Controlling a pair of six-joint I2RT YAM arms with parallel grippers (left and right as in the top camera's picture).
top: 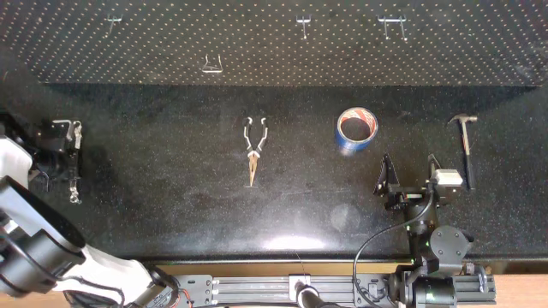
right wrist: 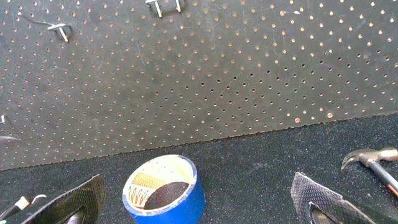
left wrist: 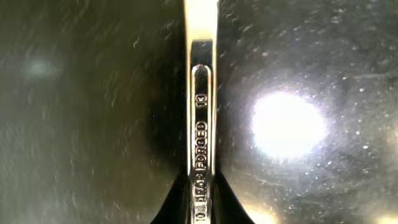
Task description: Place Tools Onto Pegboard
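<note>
Top view: left hand point(top: 65, 141) sits at the far left of the tabletop point(top: 171, 188), at the middle of the wrench point(top: 75, 171). The wrench runs lengthwise on or just over the surface, well apart from the pegboard point(top: 257, 43). Pliers point(top: 254, 152) lie mid-tabletop, tape roll point(top: 356, 128) to their right, hammer point(top: 465, 145) far right, none of them hung. Hooks point(top: 302, 26) on the board are bare. Right hand point(top: 409, 175) is near the tape, fingers apart, holding nothing.

Left wrist view: wrench shaft runs straight out between the two fingers, both pressed against its sides, so I judge the hand clamped on it. Cannot tell if it is lifted off the surface.

Right wrist view: fingers wide apart, tape roll just ahead between them, untouched. Hammer head off to one side, pegboard behind.

Risks: the pinch is on a thin, smooth shaft, so the wrench may swivel or slip during the lift. A tilted wrench would miss the hook and drop. The long carry to the board adds to that. The idle right hand could nudge the tape if it moves.
</note>
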